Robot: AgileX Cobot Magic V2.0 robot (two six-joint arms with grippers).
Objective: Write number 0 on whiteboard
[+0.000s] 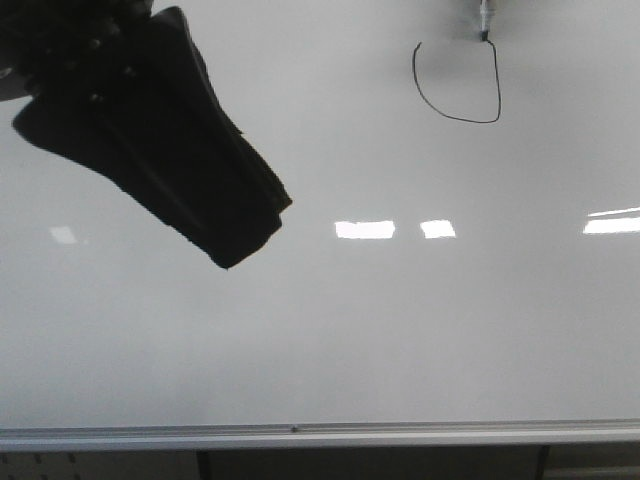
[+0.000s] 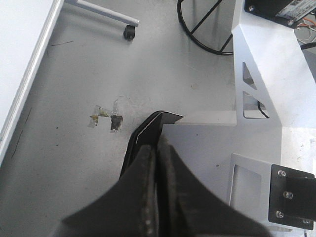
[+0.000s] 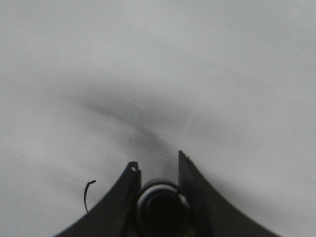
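Note:
The whiteboard (image 1: pixel 400 330) fills the front view, with its silver rail (image 1: pixel 300 435) along the lower edge. At its upper right a thin black line (image 1: pixel 460 112) forms most of the number 0, with a gap open at the top. The marker (image 1: pixel 485 20) has its tip on the line's upper right end. My right gripper (image 3: pixel 156 160) is shut on the marker (image 3: pixel 162 207), pointed at the board (image 3: pixel 197 59); a short piece of the line (image 3: pixel 87 195) shows beside it. My left gripper (image 1: pixel 235 255) hangs dark in front of the board's left part, shut and empty (image 2: pixel 157 148).
Bright light glares (image 1: pixel 365 229) lie across the board's middle. The left wrist view looks down at the grey floor with tape scraps (image 2: pixel 106 118), a caster wheel (image 2: pixel 129 33), black cables (image 2: pixel 197 29), the white robot frame (image 2: pixel 266 84) and the board's edge (image 2: pixel 24 74).

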